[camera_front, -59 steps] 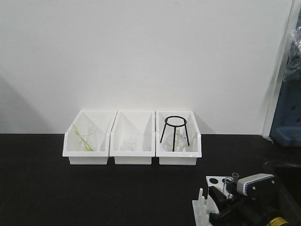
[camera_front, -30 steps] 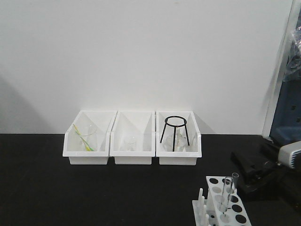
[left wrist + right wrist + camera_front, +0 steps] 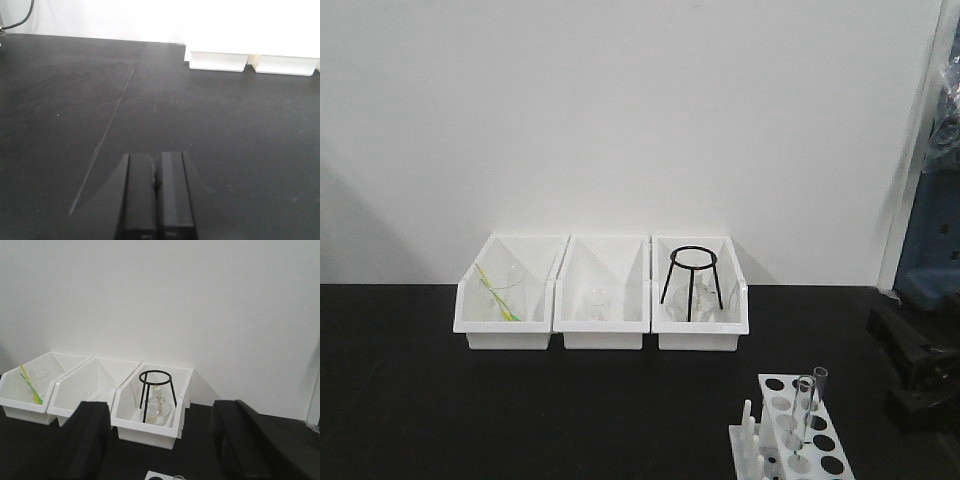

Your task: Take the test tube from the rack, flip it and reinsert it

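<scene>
My right claw (image 3: 157,440) stands wide open and holds nothing; its two dark fingers (image 3: 85,440) frame my wrist view. Between them, far ahead against the wall, I see three white bins (image 3: 150,427), the nearest with a black wire stand (image 3: 157,395) over a glass flask (image 3: 159,410). The white rack (image 3: 800,430) lies below and to the left of this claw on the black table (image 3: 520,420), and one clear tube (image 3: 805,410) stands upright in a hole of it. My left claw (image 3: 156,195) has its fingers pressed together with nothing between, low over the bare table, bins far ahead to its right.
</scene>
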Tool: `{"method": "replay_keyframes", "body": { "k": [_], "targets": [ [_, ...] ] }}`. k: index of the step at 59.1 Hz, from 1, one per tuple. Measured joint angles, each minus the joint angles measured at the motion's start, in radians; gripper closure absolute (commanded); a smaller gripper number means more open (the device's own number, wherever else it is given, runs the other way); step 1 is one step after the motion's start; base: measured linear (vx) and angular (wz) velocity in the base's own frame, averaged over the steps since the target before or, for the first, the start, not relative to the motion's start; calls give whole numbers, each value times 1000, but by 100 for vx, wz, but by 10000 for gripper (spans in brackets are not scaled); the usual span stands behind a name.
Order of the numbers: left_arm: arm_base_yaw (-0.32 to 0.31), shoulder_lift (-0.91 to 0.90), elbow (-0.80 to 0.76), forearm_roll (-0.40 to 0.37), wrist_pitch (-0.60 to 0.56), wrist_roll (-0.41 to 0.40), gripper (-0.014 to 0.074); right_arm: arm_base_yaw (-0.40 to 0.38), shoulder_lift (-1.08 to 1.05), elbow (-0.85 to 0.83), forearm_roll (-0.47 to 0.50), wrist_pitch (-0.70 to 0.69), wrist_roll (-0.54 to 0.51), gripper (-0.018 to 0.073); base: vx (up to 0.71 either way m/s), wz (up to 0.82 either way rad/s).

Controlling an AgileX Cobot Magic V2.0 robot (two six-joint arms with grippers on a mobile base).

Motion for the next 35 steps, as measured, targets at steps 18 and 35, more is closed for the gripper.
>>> {"method": "replay_keyframes", "body": {
  "k": [18,35],
  "targets": [
    [0,0,0,0,0,0,603,0,-14,22,1,4,-31,141,0,0],
    [0,0,0,0,0,0,603,0,-396,253,39,96,-136,575,0,0]
  ]
}}
